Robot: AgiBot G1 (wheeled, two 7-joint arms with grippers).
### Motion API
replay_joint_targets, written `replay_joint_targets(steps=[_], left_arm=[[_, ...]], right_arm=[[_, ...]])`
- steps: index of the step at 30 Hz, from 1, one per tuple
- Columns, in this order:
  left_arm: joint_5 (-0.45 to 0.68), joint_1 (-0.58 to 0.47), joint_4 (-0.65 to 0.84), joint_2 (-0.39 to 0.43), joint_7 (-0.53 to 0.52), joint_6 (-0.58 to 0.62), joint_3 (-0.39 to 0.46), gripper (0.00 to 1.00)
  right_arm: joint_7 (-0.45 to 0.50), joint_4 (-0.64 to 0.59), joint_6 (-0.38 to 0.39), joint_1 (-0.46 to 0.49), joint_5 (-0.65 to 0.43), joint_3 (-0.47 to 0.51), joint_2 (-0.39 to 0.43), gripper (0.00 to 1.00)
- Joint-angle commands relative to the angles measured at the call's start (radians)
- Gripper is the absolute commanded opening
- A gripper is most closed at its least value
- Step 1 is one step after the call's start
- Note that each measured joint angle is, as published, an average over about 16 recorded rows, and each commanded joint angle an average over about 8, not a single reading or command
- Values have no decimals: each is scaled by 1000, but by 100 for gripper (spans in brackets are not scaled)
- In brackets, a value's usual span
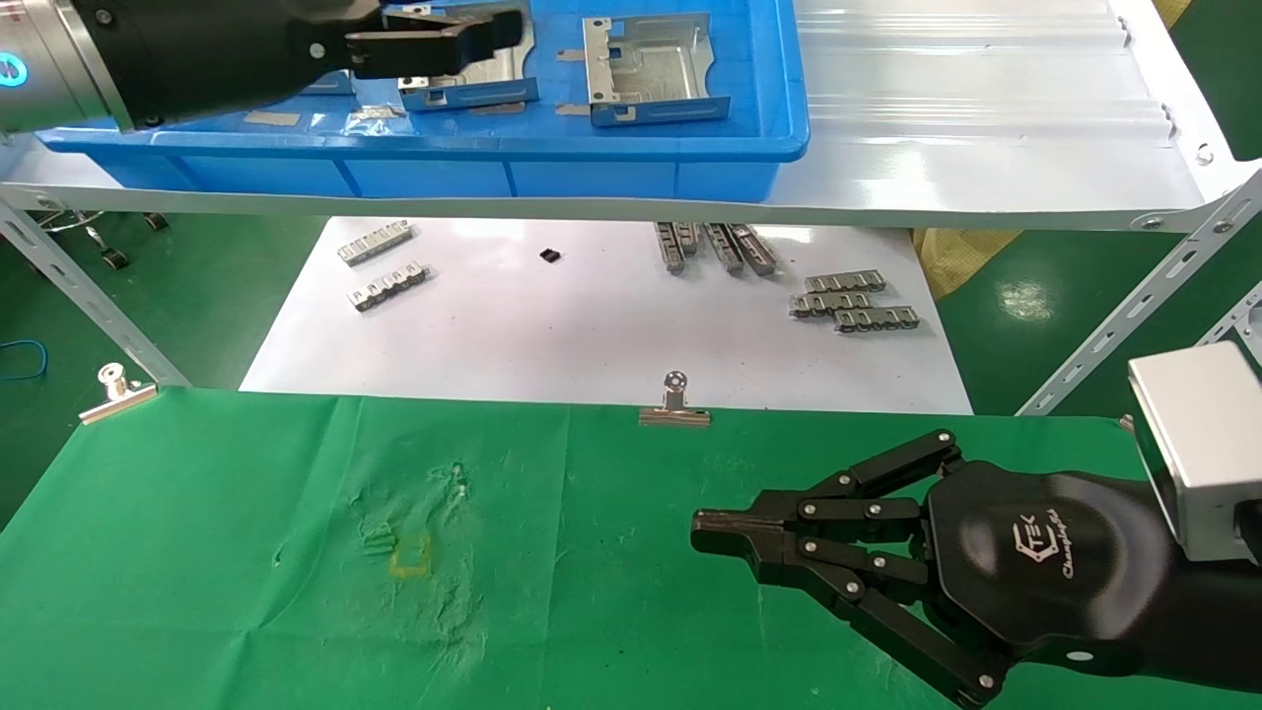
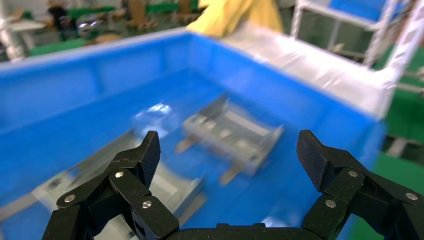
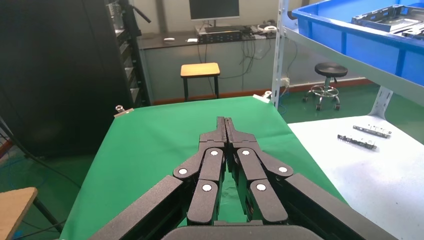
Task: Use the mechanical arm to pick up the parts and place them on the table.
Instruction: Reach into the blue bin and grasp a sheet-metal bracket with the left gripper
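I held the left gripper [image 2: 227, 152] spread wide over the blue bin [image 1: 552, 148] on the white shelf [image 1: 986, 148], above two parts [image 2: 232, 135] lying on its floor. The right gripper [image 1: 710, 528] hung over the green table [image 1: 197, 552], fingers pressed together, holding nothing. Only the left wrist view showed the gap between the left fingers; the head and right wrist views showed the notched strips [image 1: 853, 301] below the shelf.

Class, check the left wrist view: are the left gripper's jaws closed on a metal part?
No. The left gripper hangs with jaws wide apart above the parts, touching none.
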Motion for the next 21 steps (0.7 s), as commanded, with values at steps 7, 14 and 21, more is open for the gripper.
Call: replay_joint_targets(steps=[7,14,21], left_arm=[[58,-47,83,16,3,-83,35,100],[122,-84,131,55,-25,-155,79,88],[156,-100,164,92,-54,-228,102,3]], right_arm=[[0,0,0,0,0,-1,0,0],[-1,0,0,0,1,-1,0,0],[-1,0,1,0,1,-2,1,0]])
